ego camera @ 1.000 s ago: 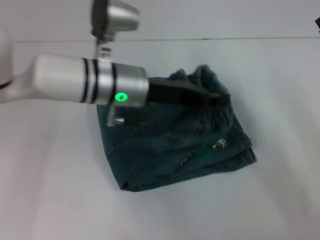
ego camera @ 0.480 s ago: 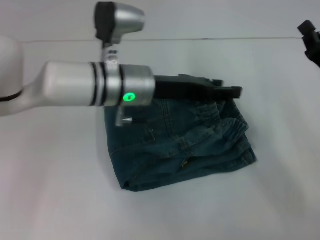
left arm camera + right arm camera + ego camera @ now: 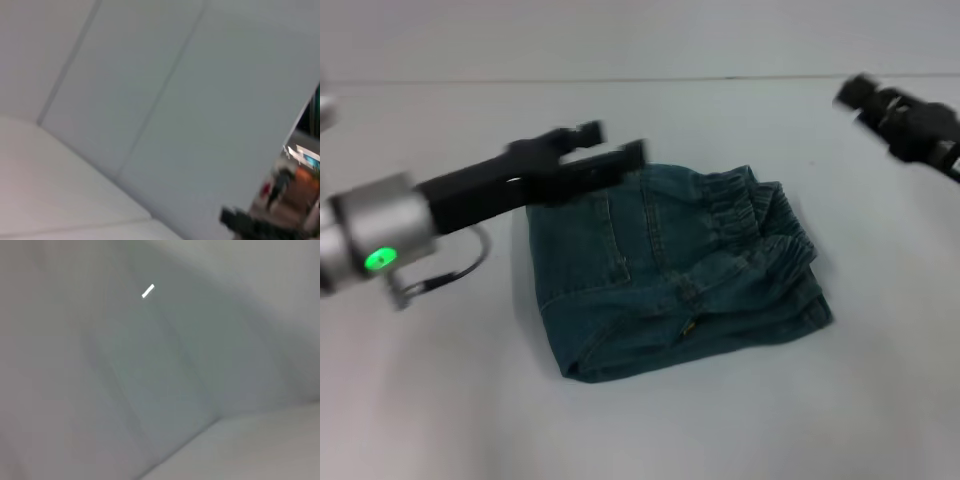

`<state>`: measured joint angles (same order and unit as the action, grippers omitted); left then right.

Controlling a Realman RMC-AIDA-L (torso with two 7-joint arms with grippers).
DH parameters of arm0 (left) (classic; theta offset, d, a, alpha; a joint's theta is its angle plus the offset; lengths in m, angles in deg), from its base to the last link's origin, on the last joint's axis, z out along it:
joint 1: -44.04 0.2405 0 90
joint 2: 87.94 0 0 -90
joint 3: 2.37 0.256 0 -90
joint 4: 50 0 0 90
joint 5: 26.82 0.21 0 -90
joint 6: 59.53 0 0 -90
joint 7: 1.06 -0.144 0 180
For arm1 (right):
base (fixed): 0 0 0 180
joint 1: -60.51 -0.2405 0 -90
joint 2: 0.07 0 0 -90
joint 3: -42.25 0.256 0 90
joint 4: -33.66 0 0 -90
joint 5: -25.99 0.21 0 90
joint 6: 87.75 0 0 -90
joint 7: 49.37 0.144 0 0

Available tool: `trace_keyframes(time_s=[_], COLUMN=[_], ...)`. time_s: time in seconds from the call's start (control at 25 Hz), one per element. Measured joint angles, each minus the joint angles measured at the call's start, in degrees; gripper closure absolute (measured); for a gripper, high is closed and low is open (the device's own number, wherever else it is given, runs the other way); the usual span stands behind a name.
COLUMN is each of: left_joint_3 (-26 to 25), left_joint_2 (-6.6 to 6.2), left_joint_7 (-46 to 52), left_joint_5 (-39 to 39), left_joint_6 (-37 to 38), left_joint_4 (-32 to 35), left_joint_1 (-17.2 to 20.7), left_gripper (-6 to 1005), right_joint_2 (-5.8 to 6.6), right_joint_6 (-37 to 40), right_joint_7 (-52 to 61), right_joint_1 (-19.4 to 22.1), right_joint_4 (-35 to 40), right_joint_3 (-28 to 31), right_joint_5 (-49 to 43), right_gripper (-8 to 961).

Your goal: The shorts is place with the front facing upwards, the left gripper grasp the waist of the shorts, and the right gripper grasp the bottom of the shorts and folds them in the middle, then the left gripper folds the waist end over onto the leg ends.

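Observation:
The dark blue denim shorts (image 3: 660,290) lie folded in a compact bundle on the white table in the head view. Their gathered elastic waist (image 3: 745,200) rests on top, toward the right side of the bundle. My left gripper (image 3: 612,142) hovers just off the bundle's far left corner, open, holding nothing. My right gripper (image 3: 880,103) is raised at the far right, away from the cloth and blurred. Neither wrist view shows the shorts.
The white table (image 3: 440,400) spreads out on all sides of the bundle. Its far edge meets a pale wall (image 3: 640,40). The left wrist view looks at wall panels, with a dark gripper-like shape (image 3: 245,225) low in the corner.
My left gripper has let go of the waist, which now lies on the bundle. That arm has drawn back to the left. The right gripper has come further into view.

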<state>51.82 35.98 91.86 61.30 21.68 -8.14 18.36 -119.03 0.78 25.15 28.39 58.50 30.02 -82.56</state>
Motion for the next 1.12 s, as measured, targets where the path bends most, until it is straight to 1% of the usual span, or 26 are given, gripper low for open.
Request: trace_keyframes(time_s=[0.04, 0.08, 0.12, 0.16, 0.24, 0.28, 0.36, 0.4, 0.48, 0.52, 0.64, 0.76, 0.84, 1.12], left_joint_3=[-1.8, -1.8, -4.5, -4.5, -4.5, -4.5, -4.9, -5.1, -5.4, -5.9, -7.4, -8.1, -8.7, -9.1], left_joint_2=[-0.02, -0.02, -0.47, -0.76, -2.04, -2.98, -4.47, -5.01, -5.59, -5.64, -4.96, -4.5, -4.41, -4.51], left_joint_7=[-1.4, -1.4, -3.8, -4.0, -4.2, -4.2, -4.1, -4.0, -3.7, -3.4, -2.8, -2.0, -1.8, -1.1], left_joint_5=[0.0, 0.0, 0.4, 0.7, 2.2, 3.4, 5.9, 7.1, 9.4, 11.1, 14.5, 16.6, 17.6, 18.6], left_joint_6=[1.6, 1.6, 4.6, 5.2, 7.5, 9.1, 11.9, 12.9, 14.1, 14.5, 14.4, 13.3, 12.4, 10.9], left_joint_4=[-0.5, -0.5, -1.0, -1.0, -0.7, -0.6, -0.4, -0.1, 1.2, 2.5, 5.7, 7.5, 7.8, 7.4], left_joint_1=[1.1, 1.1, 3.6, 4.1, 5.3, 6.0, 6.9, 7.4, 8.4, 9.0, 10.5, 11.0, 11.0, 10.4], left_gripper=[104, 89, 75, 60, 45, 45, 46, 46, 47, 47, 48, 49, 49, 49], right_joint_2=[0.15, 0.38, 0.6, 0.72, 0.73, 0.53, 0.09, -0.06, -0.17, -0.17, -0.11, -0.2, -0.33, -0.53], right_joint_6=[1.7, 3.1, 5.4, 7.2, 11.5, 13.5, 16.8, 18.2, 19.8, 19.9, 17.7, 15.3, 14.0, 11.4], right_joint_7=[3.1, 5.8, 9.3, 11.7, 16.5, 18.5, 21.9, 23.4, 25.3, 25.8, 26.2, 26.4, 26.4, 26.3], right_joint_1=[0.3, 0.7, 1.1, 1.5, 2.3, 2.5, 2.7, 2.8, 2.8, 2.8, 2.9, 3.4, 3.6, 3.5], right_joint_4=[3.2, 6.4, 10.7, 14.2, 21.7, 25.1, 30.2, 31.7, 33.5, 33.8, 33.8, 33.7, 33.7, 32.8], right_joint_3=[-4.8, -9.0, -13.7, -16.9, -21.9, -23.4, -24.6, -24.9, -25.0, -25.0, -24.5, -23.9, -23.5, -23.3], right_joint_5=[-0.4, -0.8, -2.0, -3.2, -6.9, -8.9, -12.7, -14.3, -17.0, -18.3, -20.6, -20.7, -20.7, -20.4], right_gripper=[762, 719, 697, 676, 632, 611, 568, 546, 503, 481, 257, 126, 38, 2])
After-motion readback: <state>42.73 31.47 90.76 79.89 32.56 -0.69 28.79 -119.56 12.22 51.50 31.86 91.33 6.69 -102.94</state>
